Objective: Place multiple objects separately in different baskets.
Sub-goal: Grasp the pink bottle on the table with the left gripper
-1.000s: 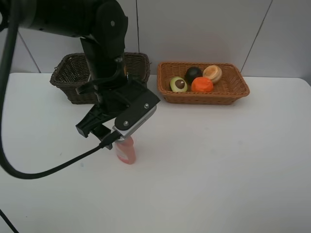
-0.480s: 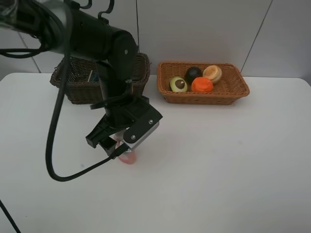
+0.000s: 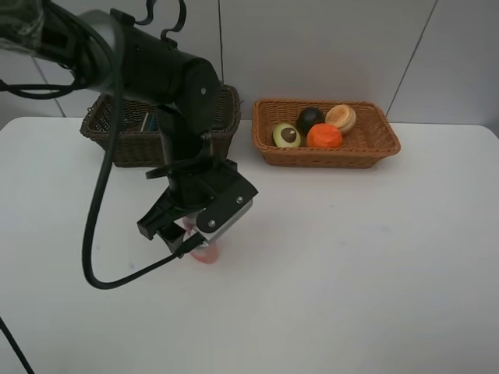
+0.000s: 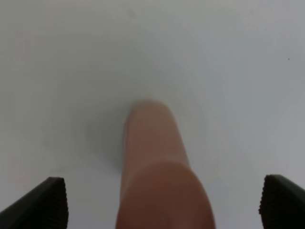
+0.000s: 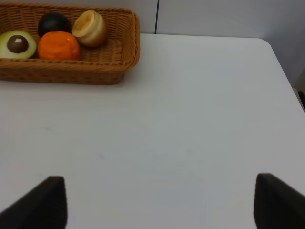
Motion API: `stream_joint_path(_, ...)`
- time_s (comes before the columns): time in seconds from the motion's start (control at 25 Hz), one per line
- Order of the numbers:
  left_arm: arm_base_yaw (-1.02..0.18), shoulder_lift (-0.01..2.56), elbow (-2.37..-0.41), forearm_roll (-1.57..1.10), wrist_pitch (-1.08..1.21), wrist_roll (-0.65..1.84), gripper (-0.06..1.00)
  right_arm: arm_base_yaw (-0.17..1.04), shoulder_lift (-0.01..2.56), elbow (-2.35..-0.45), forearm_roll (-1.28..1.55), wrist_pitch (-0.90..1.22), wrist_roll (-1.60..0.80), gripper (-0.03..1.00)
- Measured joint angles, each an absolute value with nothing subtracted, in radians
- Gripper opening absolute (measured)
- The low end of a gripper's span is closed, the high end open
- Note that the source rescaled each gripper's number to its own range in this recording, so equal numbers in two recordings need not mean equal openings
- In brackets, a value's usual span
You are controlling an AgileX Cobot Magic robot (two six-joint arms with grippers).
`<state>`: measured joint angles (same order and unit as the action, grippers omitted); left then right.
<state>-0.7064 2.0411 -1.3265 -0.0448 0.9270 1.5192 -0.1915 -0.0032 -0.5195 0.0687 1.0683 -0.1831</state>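
Note:
The pink bottle (image 3: 206, 252) stands on the white table, mostly hidden under my left gripper (image 3: 184, 234). In the left wrist view the pink bottle (image 4: 152, 143) sits between the wide-open fingertips (image 4: 47, 205) of my left gripper (image 4: 164, 207), apart from both. The light orange-tan basket (image 3: 366, 152) holds the halved avocado (image 3: 286, 135), the mangosteen (image 3: 310, 118), the orange (image 3: 324, 135) and the tan round fruit (image 3: 341, 117). The dark brown basket (image 3: 117, 144) stands behind the left arm. My right gripper (image 5: 159, 205) is open and empty above bare table. The pump bottle, the black device and the marker are hidden.
Something bluish (image 3: 148, 121) shows inside the dark basket, too hidden to name. The light basket (image 5: 119, 67) with its fruit lies far ahead of the right gripper. A black cable (image 3: 101, 273) loops from the left arm over the table's left part.
The left arm has come down and moved a little right, bringing its open gripper low around the pink bottle. The bottle and the baskets have not moved.

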Motion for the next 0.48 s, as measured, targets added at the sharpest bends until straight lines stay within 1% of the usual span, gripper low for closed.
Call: stream_joint_path(0.48, -0.706, 2.063, -1.327, -0.047, 0.923, 1.519, 0.99, -0.192, -0.003, -0.520, 0.069, 1.068, -0.183, 0.99)
